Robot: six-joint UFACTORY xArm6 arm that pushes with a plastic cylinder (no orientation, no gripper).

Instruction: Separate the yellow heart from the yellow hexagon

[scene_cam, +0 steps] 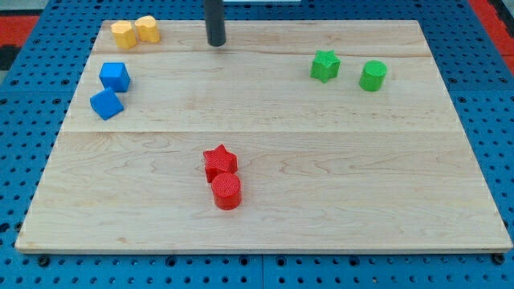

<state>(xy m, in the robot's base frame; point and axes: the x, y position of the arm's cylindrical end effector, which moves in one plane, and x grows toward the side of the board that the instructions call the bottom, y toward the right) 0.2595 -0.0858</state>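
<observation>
Two yellow blocks sit touching at the view's top left of the wooden board (321, 177). The left one (124, 34) looks like the hexagon and the right one (147, 29) looks like the heart, though their shapes are hard to make out. My tip (216, 43) is at the view's top centre, to the right of the yellow pair and apart from it, with a gap of bare board between.
Two blue blocks (115, 76) (106, 103) sit at the left below the yellow pair. A green star (325, 66) and a green cylinder (373, 75) are at the top right. A red star (220, 161) touches a red cylinder (227, 192) at the bottom centre.
</observation>
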